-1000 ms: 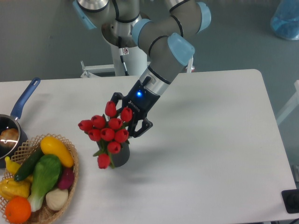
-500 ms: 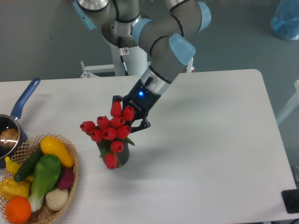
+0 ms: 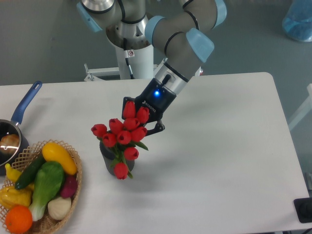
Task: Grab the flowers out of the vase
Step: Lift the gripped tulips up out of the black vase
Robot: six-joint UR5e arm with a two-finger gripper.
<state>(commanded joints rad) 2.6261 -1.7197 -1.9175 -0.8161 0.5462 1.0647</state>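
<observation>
Lifting step: pulling the flowers up and out of the vase is, I judge, the step in hand.
Pan (image 3: 12, 127): at the far left edge of the table, with a blue handle that points up and away; it is well apart from the work.
Basket (image 3: 73, 176): at the lower left, full of vegetables and fruit, near the vase but not touching it.
Vase (image 3: 108, 159): dark grey, standing upright on the table just right of the basket; only a part of its wall shows under the blooms.
Flowers (image 3: 123, 138): a bunch of red tulips with green leaves, wider than the vase; the stems seem to be in the vase mouth, one bud hangs low in front of the wall.
Gripper (image 3: 141, 123): it comes in from the upper right, behind the top of the bunch; the buds hide the fingertips, but it is closed and holds the stems.
Table (image 3: 224, 146): white; the right part is bare.
How to do it well: the pull should go straight up along the vase, slowly, until the stems are clear of the rim.
Risk: a sideways pull can tip the vase toward the basket, and the low bud can catch on the rim.
</observation>
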